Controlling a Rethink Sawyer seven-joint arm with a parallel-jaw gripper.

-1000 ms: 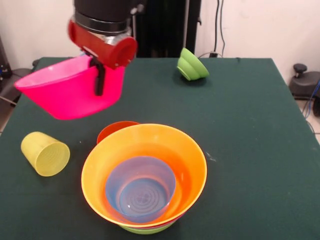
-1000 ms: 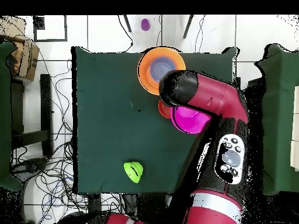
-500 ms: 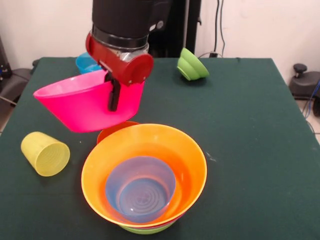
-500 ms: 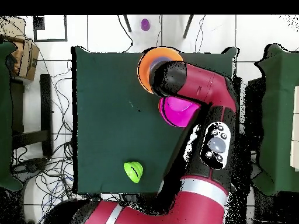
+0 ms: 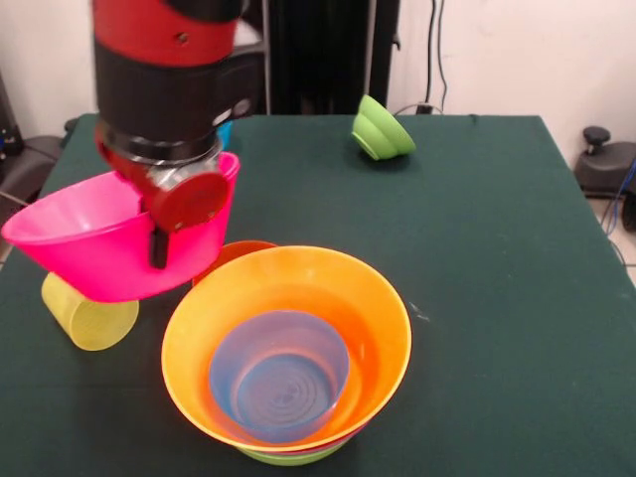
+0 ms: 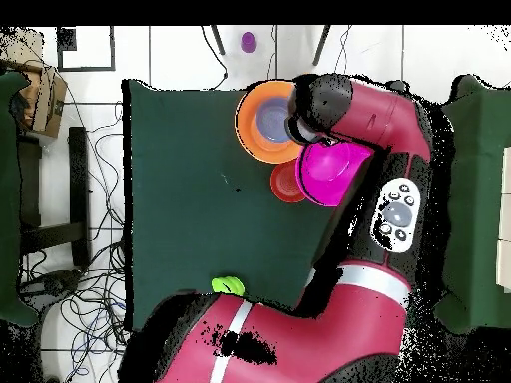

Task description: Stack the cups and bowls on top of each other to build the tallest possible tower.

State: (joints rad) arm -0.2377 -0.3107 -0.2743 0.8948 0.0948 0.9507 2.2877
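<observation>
Dark green cloth covers the tabletop (image 5: 497, 258), with a pale wall and a black column behind it. At the left edge of the front view the yellow cup (image 5: 87, 316) lies on its side, partly hidden behind the big pink bowl (image 5: 99, 248) that hangs above it. That pink bowl is lifted off the tabletop and tilted, its rim clamped between the fingers of the gripper (image 5: 159, 234); one dark finger (image 5: 157, 248) runs down its outer wall under the red wrist. Just right of the pink bowl, the rim of a red-orange bowl (image 5: 231, 256) peeks out, tucked against the tower (image 5: 288, 348). In the tower a lime-green bowl (image 5: 293, 457) sits lowest, the wide orange bowl (image 5: 378, 318) above it, and a purple bowl (image 5: 280, 373) nested inside. Behind the arm, a sliver of a small blue bowl (image 5: 227, 131) shows. Farther right, near the far edge, a second lime-green bowl (image 5: 382, 129) rests tipped on its side, well apart from the tower. From overhead, the pink bowl (image 6: 334, 172) lies just beside the orange bowl (image 6: 261, 120).
</observation>
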